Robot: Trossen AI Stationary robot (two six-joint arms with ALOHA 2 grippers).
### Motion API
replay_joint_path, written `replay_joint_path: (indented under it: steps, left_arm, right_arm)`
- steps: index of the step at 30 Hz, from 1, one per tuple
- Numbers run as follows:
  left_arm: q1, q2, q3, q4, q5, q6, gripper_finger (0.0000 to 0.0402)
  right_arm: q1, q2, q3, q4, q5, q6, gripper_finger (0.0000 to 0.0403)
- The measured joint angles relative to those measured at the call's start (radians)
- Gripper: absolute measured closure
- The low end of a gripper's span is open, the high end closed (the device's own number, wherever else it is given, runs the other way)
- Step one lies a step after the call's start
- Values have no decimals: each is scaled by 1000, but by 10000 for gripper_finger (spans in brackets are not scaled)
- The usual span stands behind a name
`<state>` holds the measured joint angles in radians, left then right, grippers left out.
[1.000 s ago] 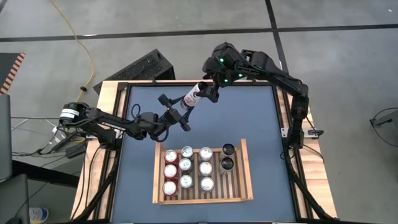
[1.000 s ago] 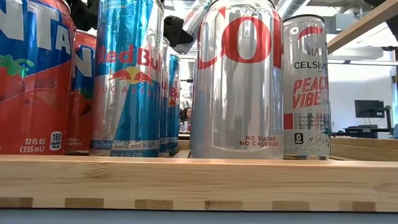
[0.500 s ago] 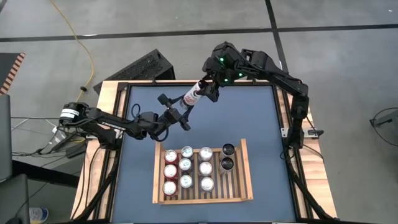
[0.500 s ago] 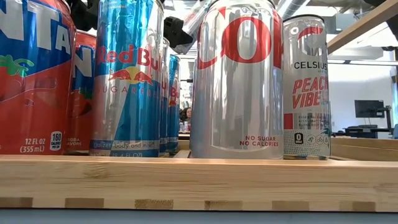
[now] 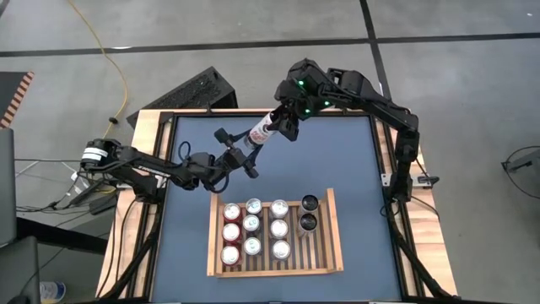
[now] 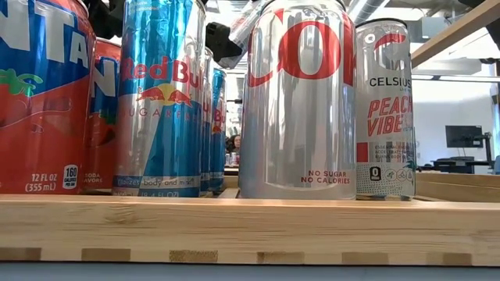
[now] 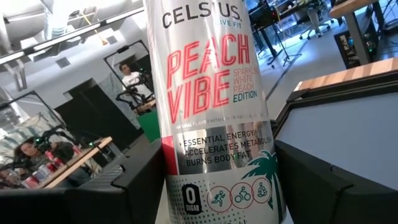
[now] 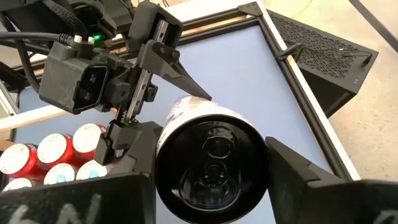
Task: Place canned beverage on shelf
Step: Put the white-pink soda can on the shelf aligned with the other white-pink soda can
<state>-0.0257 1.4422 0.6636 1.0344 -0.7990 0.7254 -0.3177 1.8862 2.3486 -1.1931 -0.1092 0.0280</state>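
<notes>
A slim white Celsius can [image 5: 261, 131] hangs tilted in the air over the far part of the blue table, with its top toward the far right. My left gripper [image 5: 245, 152] is shut on its lower end. My right gripper [image 5: 283, 121] is shut on its top end [image 8: 211, 165]. The light-wood shelf [image 5: 336, 236] lies nearer the table's front and holds several upright cans [image 5: 253, 228]. The left wrist view shows the can's label [image 7: 214, 106] close up, between my left fingers. My left gripper pinches the can's lower part [image 7: 177, 186] between its two fingers [image 7: 124, 186], one on each side of the round wall. It comes from the table's left, almost level. The can is lifted clear and stands out past the fingertips, slanting up. My right gripper has the can's top end [image 8: 165, 152] between its two fingers [image 8: 311, 180], one on each side just below the rim. It comes slanting down from the far right, along the can's length. The can is clear of the table.
Two black-lidded cans [image 5: 309, 213] stand at the shelf's right side, with bare slats [image 5: 321, 253] beside them. A wood frame [image 5: 384, 160] edges the table. A black box [image 5: 196, 91] sits beyond the far left corner. People show in the room behind.
My right gripper has shut: its fingers stood wide at the can's top end and now lie against both sides of it. Neither arm has moved, and the can has kept its place and tilt.
</notes>
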Motion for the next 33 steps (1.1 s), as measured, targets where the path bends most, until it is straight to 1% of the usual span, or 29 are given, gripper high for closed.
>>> replay_joint_path:
  steps: [6, 11, 14, 18, 21, 24, 26, 28, 31, 33]
  left_arm:
    - [-4, 0, 0, 0, -10, 54, 148]
    - [-29, 0, 0, 1, -21, 122, 122]
    - [-42, -5, 0, -13, -36, 139, 106]
    - [-49, -25, 2, -40, -20, 130, 99]
    - [-49, -32, 2, -77, -9, 118, 100]
    - [-49, -51, 2, -101, -23, 100, 100]
    - [-53, -71, 2, -147, -40, 70, 100]
    - [-63, -100, 2, -217, -43, 38, 100]
    - [-86, -165, 2, -307, -46, 1, 100]
    - [-105, -217, 2, -379, -66, -23, 100]
  right_arm:
    - [14, -2, 0, -14, 10, -26, 227]
    - [16, -4, 7, -51, 6, -54, 227]
    - [21, -4, 5, -75, 24, -68, 227]
    - [34, 1, 0, -101, 66, -104, 227]
    - [40, 0, 2, -83, 103, -114, 227]
    - [43, -2, 5, -142, 112, -103, 227]
    - [48, -2, 5, -186, 113, -103, 227]
    - [62, -2, 5, -238, 145, -106, 227]
    - [110, -2, 5, -324, 253, -108, 227]
    - [149, -10, 5, -356, 291, -107, 227]
